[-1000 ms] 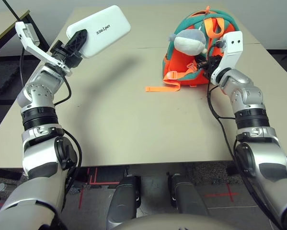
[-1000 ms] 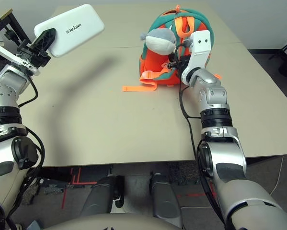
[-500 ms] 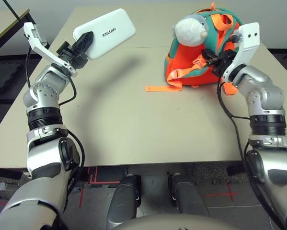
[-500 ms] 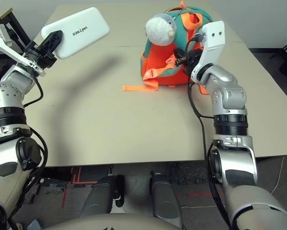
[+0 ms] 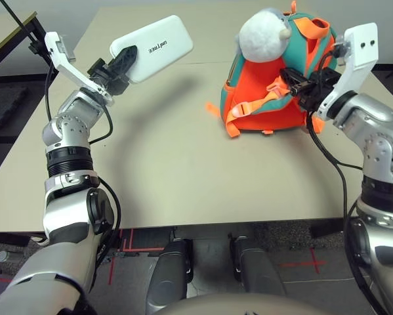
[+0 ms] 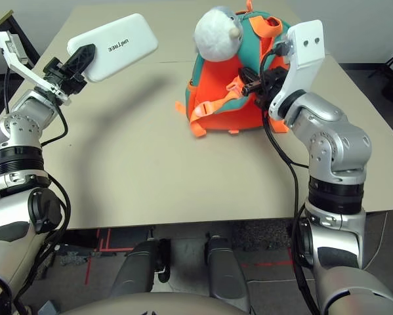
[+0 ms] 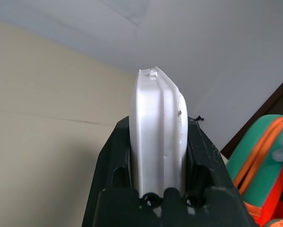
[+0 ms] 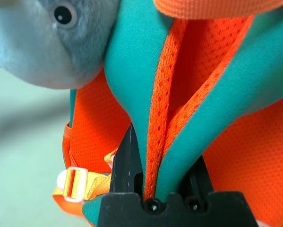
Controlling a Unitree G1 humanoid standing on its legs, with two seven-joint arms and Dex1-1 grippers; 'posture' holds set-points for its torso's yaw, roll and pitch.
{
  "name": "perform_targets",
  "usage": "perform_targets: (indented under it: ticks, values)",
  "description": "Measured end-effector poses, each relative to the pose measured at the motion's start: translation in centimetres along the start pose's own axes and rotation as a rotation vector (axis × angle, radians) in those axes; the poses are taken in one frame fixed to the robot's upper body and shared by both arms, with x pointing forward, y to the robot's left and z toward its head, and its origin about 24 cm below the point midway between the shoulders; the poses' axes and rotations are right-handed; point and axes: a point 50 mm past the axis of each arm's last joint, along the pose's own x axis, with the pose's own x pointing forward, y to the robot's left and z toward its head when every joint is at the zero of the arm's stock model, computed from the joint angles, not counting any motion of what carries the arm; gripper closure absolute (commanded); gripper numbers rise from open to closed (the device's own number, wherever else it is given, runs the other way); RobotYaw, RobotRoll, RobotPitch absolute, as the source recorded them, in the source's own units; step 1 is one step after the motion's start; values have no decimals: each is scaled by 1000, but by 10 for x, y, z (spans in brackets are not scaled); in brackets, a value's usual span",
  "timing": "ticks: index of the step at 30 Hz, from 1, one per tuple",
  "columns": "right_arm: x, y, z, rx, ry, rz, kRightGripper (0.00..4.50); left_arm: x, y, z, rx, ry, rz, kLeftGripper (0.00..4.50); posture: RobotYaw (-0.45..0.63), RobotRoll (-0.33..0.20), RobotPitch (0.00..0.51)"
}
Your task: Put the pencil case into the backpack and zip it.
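Gripping the flat white hard pencil case [image 5: 152, 47] aloft at far left, the left gripper [image 5: 123, 61] readies delivery. The right gripper [image 6: 252, 82], pinched on its strap, props the orange-and-teal backpack [image 5: 268, 88] upright, probably for loading.

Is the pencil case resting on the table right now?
No, the left gripper holds the pencil case by one end in the air, its shadow falling on the table below.

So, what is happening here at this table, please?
The robot works with both arms. Its left gripper holds the white pencil case in the air above the table, clamped at one end. Its right gripper is closed on a teal-and-orange strap of the backpack, which stands upright on the table with its plush toy on top. The case is not in the backpack yet, so packing and zipping remain.
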Motion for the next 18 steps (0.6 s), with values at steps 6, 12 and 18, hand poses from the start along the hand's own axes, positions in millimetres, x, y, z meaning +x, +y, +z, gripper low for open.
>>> perform_targets:
  ticks: [6, 12, 18]
  values:
    - [-10, 6, -6, 7, 31, 4, 4262, 2, 0, 0, -1, -3, -2, 3224, -203, 0, 120]
    - [-21, 9, -28, 10, 91, 11, 4262, 3, 0, -2, 0, 10, -4, 3224, -199, 0, 120]
    - [-24, 11, -51, -15, 119, 19, 4262, 7, -5, 1, 16, 14, -48, 3224, -194, 0, 119]
